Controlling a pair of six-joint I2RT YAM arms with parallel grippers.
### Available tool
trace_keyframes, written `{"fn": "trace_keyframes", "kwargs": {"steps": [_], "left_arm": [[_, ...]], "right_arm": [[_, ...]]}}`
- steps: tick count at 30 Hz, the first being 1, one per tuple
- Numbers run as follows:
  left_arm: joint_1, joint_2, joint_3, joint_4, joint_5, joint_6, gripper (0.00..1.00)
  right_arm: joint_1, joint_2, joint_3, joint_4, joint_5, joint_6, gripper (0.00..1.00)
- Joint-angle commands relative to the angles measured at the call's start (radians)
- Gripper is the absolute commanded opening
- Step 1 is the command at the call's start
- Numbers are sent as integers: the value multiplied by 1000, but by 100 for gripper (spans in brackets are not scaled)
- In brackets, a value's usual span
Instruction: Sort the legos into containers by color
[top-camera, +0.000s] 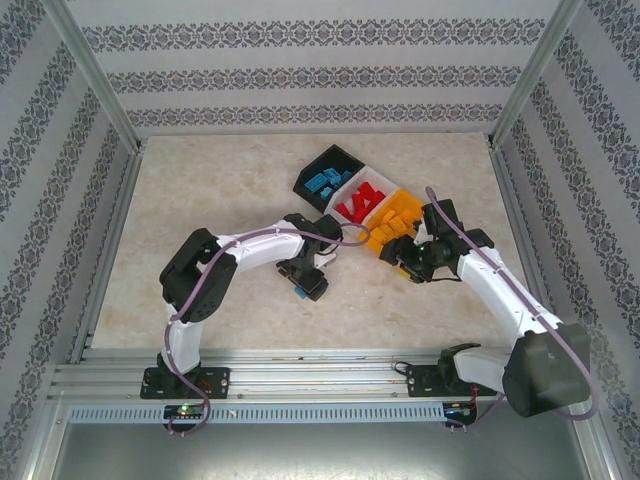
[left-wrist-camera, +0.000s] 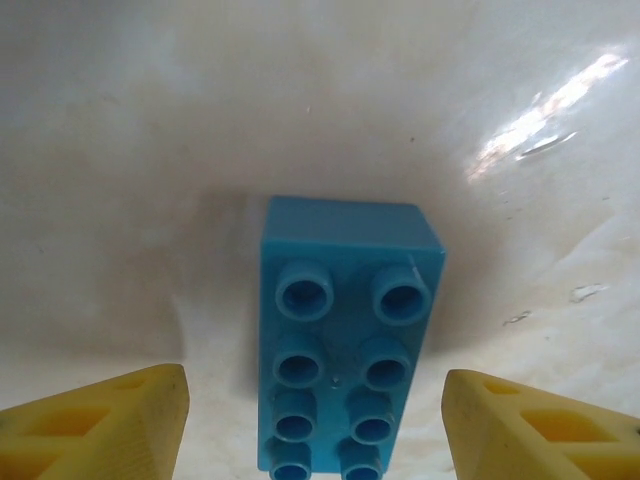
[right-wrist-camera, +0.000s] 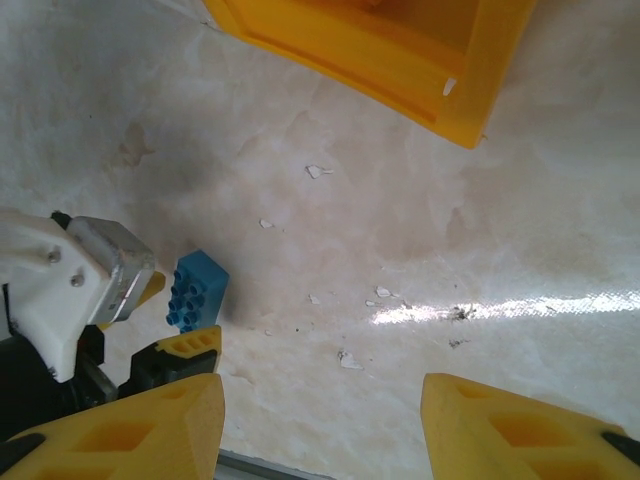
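A blue lego (left-wrist-camera: 345, 360) lies studs up on the table, between the yellow fingertips of my left gripper (left-wrist-camera: 315, 405). There is a gap on each side of it, so the gripper is open around it and not touching. From above, that gripper (top-camera: 305, 285) stands over the blue lego (top-camera: 300, 294) in front of the containers. The black bin (top-camera: 322, 160) holds blue legos, the white bin (top-camera: 381, 182) red ones, and the orange bin (top-camera: 417, 212) orange ones. My right gripper (right-wrist-camera: 320, 425) is open above bare table with nothing between its fingers, just in front of the orange bin (right-wrist-camera: 400, 60).
The right wrist view shows the left gripper's fingers (right-wrist-camera: 185, 345) flanking the blue lego (right-wrist-camera: 196, 290). Metal frame posts and patterned walls enclose the table (top-camera: 200, 180). A rail (top-camera: 300, 375) runs along the near edge.
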Motion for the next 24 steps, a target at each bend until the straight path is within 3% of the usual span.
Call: {"fn": "trace_keyframes", "kwargs": {"steps": [1,24], "left_arm": [[-13,4,-26,40,-16,-28,67],[-13,0,-71,76,-23,-39,42]], "right_arm": [[-9,-23,-13,-1,-6,24,55],[15,-49,-15,-1,11,68,55]]}}
